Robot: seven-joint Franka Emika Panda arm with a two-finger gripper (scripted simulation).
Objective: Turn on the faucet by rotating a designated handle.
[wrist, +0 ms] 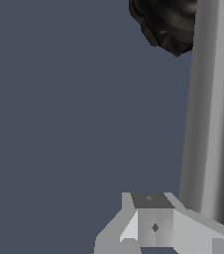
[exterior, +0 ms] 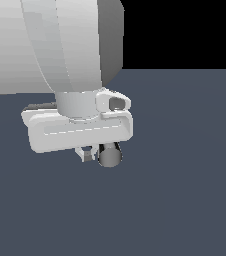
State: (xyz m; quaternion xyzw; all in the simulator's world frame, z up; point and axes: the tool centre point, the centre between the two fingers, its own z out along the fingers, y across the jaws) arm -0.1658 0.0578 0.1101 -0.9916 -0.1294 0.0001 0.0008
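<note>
The gripper point(exterior: 91, 154) hangs low over the dark floor point(exterior: 185, 200), and only 1 finger point(wrist: 153, 223) shows clearly in the wrist view — whether the jaws are wide or narrow I cannot tell. Just beside that finger runs the handle point(wrist: 210, 109), a silver-grey bar whose round end point(exterior: 110, 155) peeks out under the white hand. Beside the bar sits the faucet point(wrist: 166, 22), its black ribbed base resting on the floor.

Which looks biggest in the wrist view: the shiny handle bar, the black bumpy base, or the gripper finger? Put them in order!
1. The handle, largest, though it is close to the camera.
2. The gripper finger, clearly larger than the base; both are cut off by the picture's edge.
</note>
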